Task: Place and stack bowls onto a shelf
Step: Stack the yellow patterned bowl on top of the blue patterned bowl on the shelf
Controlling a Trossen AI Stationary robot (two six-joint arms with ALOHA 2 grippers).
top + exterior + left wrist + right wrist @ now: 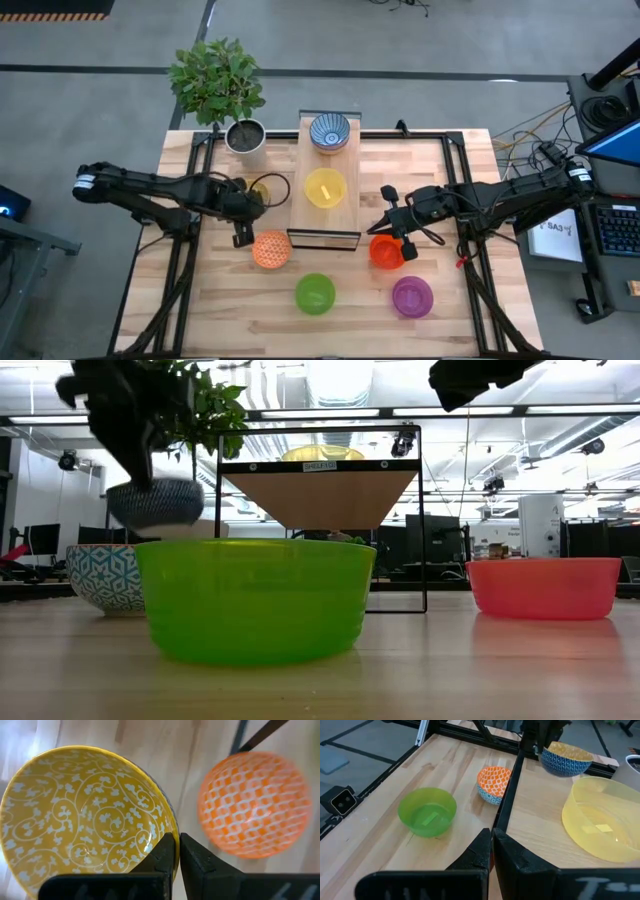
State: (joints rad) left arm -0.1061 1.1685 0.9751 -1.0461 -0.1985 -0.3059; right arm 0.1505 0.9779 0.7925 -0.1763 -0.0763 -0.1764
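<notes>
My left gripper point(250, 203) is shut on the gold bowl point(85, 815), which is gold with white scrolls inside and blue outside. It is held above the table just left of the shelf point(306, 212). On the shelf stand the blue-white patterned bowl point(330, 132) and the yellow bowl point(325, 187). The orange bowl point(271, 248), green bowl point(315, 293), purple bowl point(412, 296) and red bowl point(388, 252) rest on the table. My right gripper point(491, 840) is shut and empty, above the red bowl's far edge. My left gripper pinches the gold bowl's rim point(167, 822), one finger inside the bowl and one outside. The fingers come from above, pointing down. The bowl is lifted clear of the table point(155, 503), mouth up and about level.
A white plant pot point(246, 135) with a leafy plant stands at the far left, by the shelf's far end. The shelf's dark frame point(420, 520) rises above the table. Bare tabletop lies along the near edge, on either side of the green and purple bowls.
</notes>
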